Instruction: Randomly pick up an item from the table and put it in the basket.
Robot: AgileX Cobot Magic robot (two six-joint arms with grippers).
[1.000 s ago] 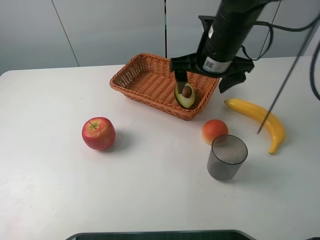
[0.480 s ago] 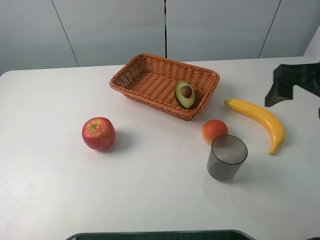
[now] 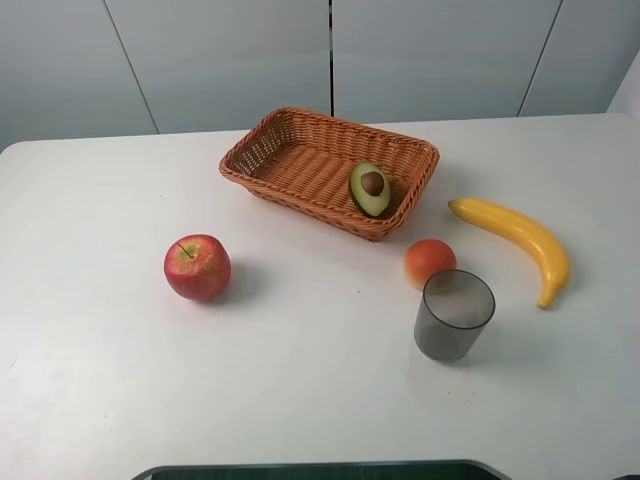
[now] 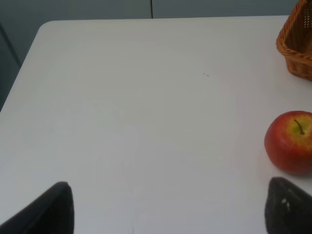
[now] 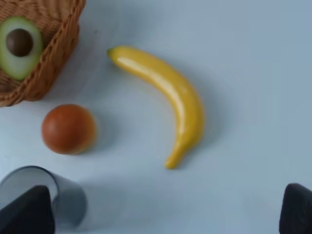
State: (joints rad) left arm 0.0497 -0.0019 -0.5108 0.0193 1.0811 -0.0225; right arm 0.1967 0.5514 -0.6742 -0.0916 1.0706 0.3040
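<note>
The halved avocado (image 3: 371,189) lies cut side up inside the orange-brown wicker basket (image 3: 290,160), against its right end. It also shows in the right wrist view (image 5: 19,46), inside the basket's corner (image 5: 53,58). The white table (image 3: 300,380) holds everything. Neither arm shows in the exterior high view. My left gripper (image 4: 170,214) is open and empty above bare table, with the basket's corner (image 4: 297,48) at the edge of its view. My right gripper (image 5: 161,214) is open and empty, away from the basket, above the banana and cup.
A red apple (image 3: 197,267) sits left of the middle, also in the left wrist view (image 4: 289,142). A small orange-red fruit (image 3: 430,262), a grey translucent cup (image 3: 454,315) and a yellow banana (image 3: 515,235) lie to the right of the basket.
The right gripper let go of the avocado in the basket, drew back to the right and left the exterior high view. The avocado stays in the basket.
</note>
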